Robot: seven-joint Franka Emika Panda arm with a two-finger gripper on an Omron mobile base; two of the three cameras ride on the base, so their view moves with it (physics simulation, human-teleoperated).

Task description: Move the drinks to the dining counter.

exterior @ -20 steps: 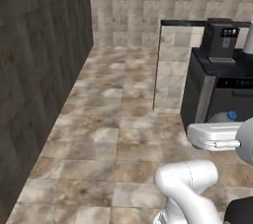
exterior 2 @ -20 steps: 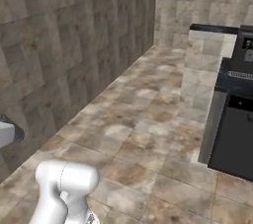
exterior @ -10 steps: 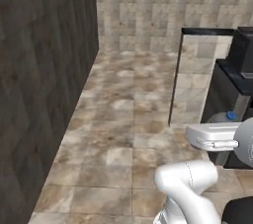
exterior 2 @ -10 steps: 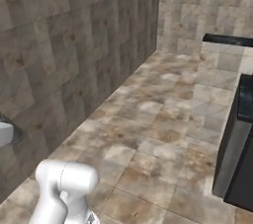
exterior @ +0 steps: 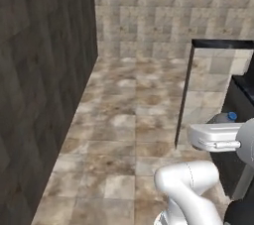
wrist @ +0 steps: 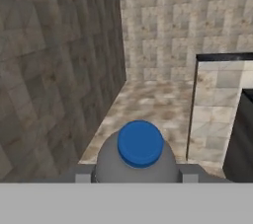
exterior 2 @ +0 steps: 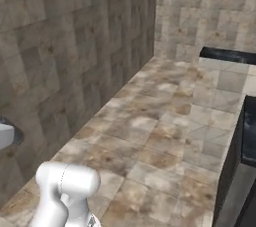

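**Hand view: bottle gripped while we travel, dining counter not yet found**

Hand view puts the rounded grey plastic bottle with the blue cap (wrist: 140, 151) at the near bottom centre, its cap facing the lens. Our gripper (wrist: 136, 174) is closed on the bottle, with a grey finger pad (wrist: 83, 174) pressed against each flank.

Going left to right: a grey-beige tiled wall (exterior: 39, 85) fills the left side, mottled brown floor tiles (exterior: 129, 120) run away down the middle to a beige tiled far wall (exterior: 163, 16), and on the right a tiled partition capped by a thin black slab (exterior: 223, 44) stands ahead of a dark cabinet body (exterior 2: 235, 171). In the left base view the bottle's cap peeks just above the white hand at the near right (exterior: 231, 116).

We judge this to be the carrying stretch, with one drink in hand and no veined marble slab or stools ahead.

Risks from here: the bottle is held low on a smooth, round body, so a sharp turn or stop of the base could let it slip or tilt. Passing near the partition's edge on the right could also clip the outstretched hand and knock the bottle loose.
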